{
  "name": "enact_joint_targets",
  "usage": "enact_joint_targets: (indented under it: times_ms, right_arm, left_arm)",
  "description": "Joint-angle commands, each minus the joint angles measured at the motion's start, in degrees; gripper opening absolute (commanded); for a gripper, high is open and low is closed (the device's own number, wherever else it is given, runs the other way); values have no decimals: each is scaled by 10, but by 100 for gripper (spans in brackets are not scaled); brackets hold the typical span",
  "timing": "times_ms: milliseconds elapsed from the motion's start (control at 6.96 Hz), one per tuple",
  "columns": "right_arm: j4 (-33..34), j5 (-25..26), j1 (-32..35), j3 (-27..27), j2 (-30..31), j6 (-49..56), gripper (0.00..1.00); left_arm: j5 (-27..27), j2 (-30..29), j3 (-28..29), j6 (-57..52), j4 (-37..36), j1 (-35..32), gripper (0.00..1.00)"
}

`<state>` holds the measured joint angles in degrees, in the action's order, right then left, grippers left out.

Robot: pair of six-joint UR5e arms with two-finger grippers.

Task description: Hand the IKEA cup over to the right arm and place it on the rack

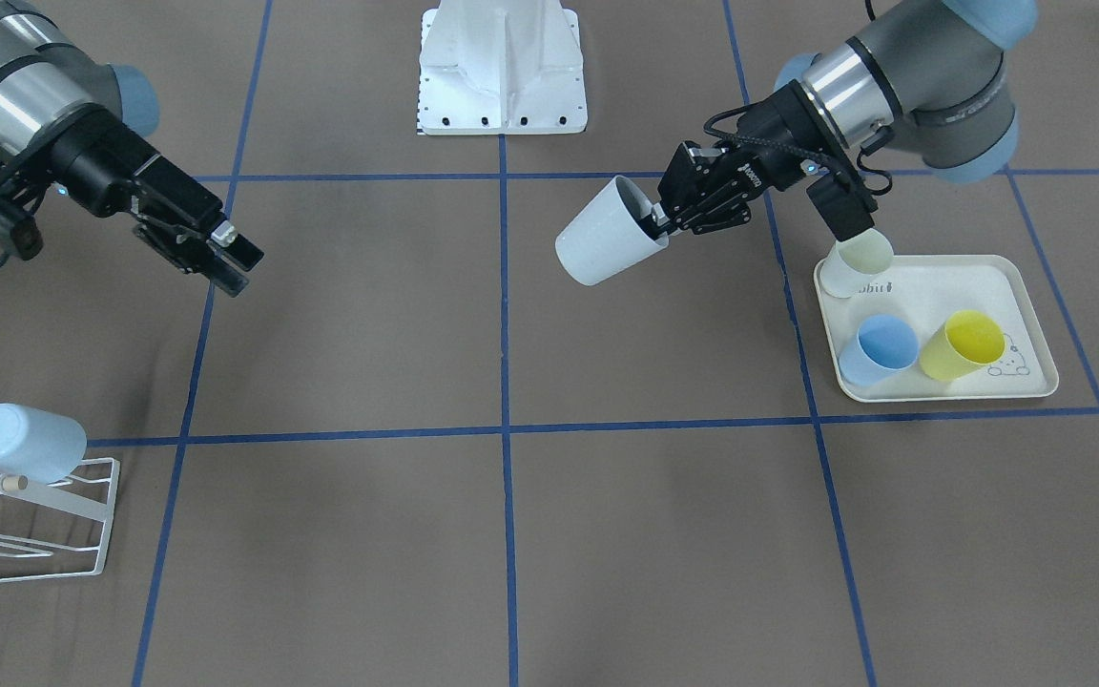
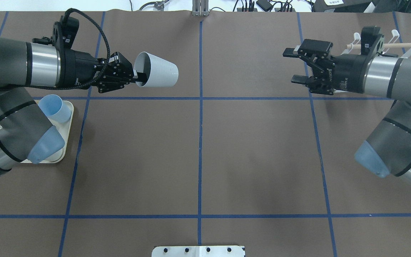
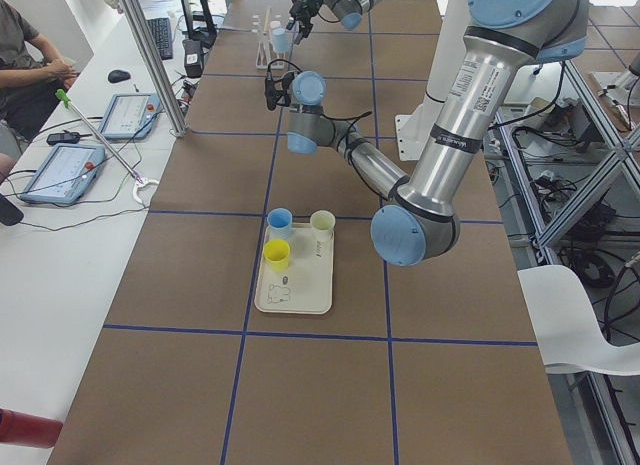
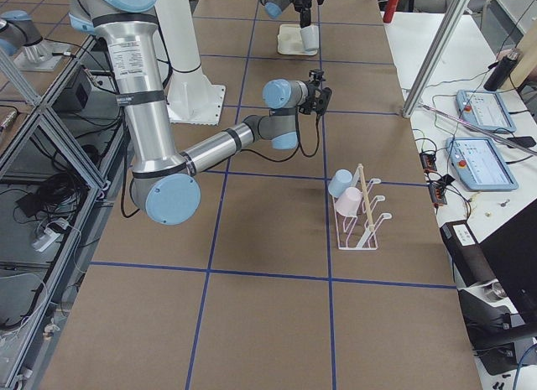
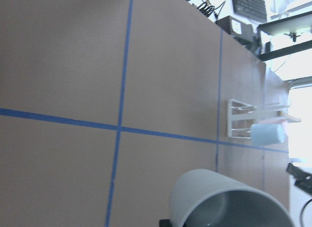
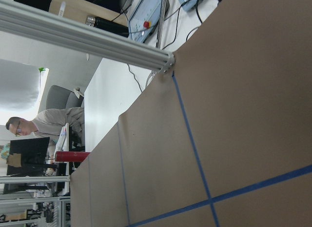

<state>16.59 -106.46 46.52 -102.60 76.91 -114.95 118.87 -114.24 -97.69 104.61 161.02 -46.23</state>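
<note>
Brown-papered table [image 2: 255, 153], blue tape grid. Left gripper [image 2: 139, 75] clamped on the rim of the white IKEA cup [image 2: 159, 74], held sideways in the air. Right gripper [image 2: 292, 66] fingers spread apart, empty, well apart from the cup; rack [image 4: 361, 214] at the table's right end.

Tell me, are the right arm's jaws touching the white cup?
Apart. The overhead view shows the right gripper open, with a wide gap between it and the white cup, which the left gripper holds by its rim.
</note>
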Motion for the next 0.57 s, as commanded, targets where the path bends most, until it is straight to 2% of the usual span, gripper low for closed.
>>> enact_joint_targets:
  times_ms: [0,144,431]
  right_arm:
    - [-1,97,-68,-22,-41,-144,99]
    - [-1,150,-99,-30,-60,-190,99]
    - [-1,196,-120,-32,-91,-242,99]
  left_arm:
    - [-77,-27,29,106,105,13,0]
    - [-96,-47,53,160,155,17,0]
    - [-156,-73,77,184,185,58,0]
